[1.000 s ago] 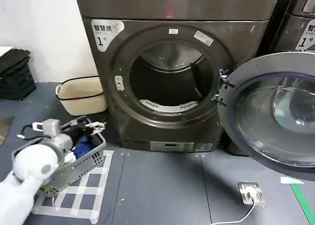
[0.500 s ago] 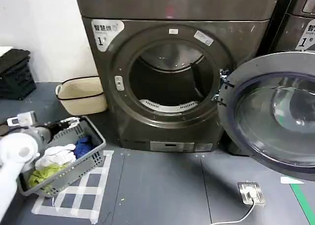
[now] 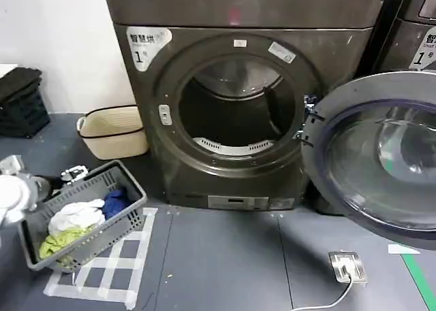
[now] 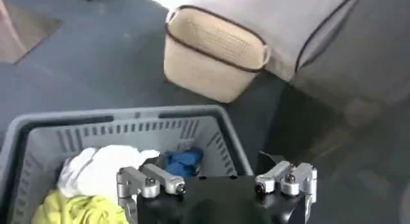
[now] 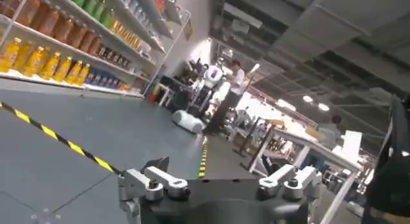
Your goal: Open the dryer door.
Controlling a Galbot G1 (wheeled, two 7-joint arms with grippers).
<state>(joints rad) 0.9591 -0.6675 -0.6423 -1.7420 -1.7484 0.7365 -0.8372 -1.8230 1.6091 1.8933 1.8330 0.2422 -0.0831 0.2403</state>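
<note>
Two machines: one dryer (image 3: pixel 231 113) with one door (image 3: pixel 378 158) swung open, one neighbour (image 3: pixel 412 35). Three baskets: one grey (image 3: pixel 85 219), one cream (image 3: pixel 112 131), one black. One floor socket (image 3: pixel 347 267). Two hands: left (image 4: pixel 216 184), right (image 5: pixel 218 184).

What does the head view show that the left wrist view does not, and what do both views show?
Head view alone: the dryer with its round opening, the dryer door swung wide open to the right, and a metal floor plate with a cable.

Left wrist view alone: the left tool seen close, fingers apart and holding nothing, above the basket's edge.

Both: the grey laundry basket holding white, blue and yellow-green clothes, and the beige woven basket beside the dryer.
</note>
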